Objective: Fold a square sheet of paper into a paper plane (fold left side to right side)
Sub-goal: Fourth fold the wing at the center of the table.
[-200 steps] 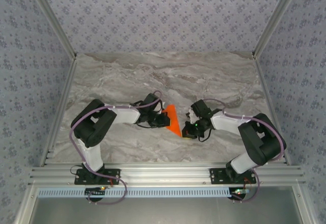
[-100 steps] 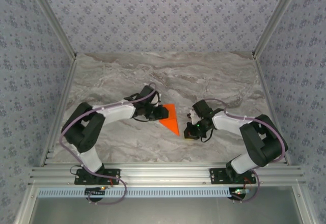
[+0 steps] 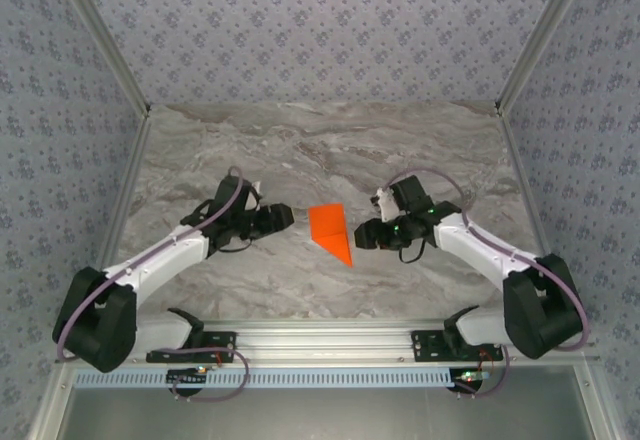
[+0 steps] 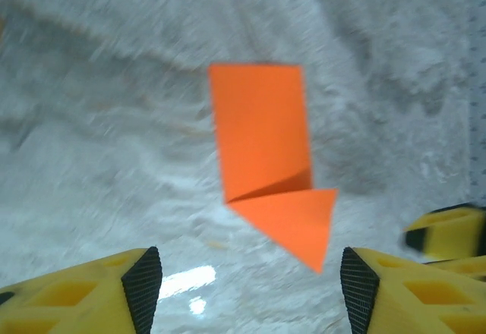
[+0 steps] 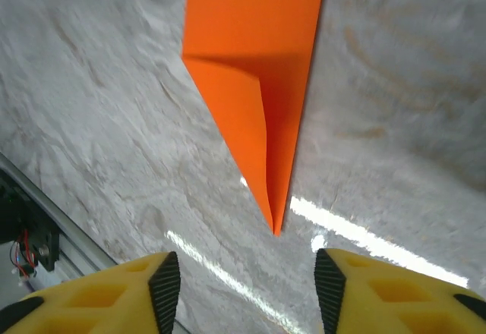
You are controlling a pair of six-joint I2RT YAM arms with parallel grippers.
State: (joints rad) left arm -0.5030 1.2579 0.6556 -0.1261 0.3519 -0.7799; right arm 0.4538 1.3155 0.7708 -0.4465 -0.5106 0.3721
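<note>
The orange paper (image 3: 331, 230), folded to a narrow pointed dart, lies flat on the marble table (image 3: 330, 150) between the two arms, its tip toward the near edge. My left gripper (image 3: 285, 217) stands open a short way to its left, touching nothing. My right gripper (image 3: 362, 237) is open just right of the tip, also apart from it. In the left wrist view the paper (image 4: 266, 152) lies ahead of the open gripper (image 4: 250, 292), and a yellow fingertip (image 4: 448, 231) of the other gripper shows at the right. In the right wrist view the paper's (image 5: 254, 68) point ends just before the open gripper (image 5: 247, 288).
An aluminium rail (image 3: 330, 338) runs along the near edge, carrying both arm bases. Patterned walls (image 3: 320, 30) close the back and sides. The rail's edge (image 5: 30, 220) shows at the lower left of the right wrist view.
Both grippers have opened and let go of the paper. The left arm has swung back to the left and risen. The right gripper has drawn slightly away. The paper now lies free.
</note>
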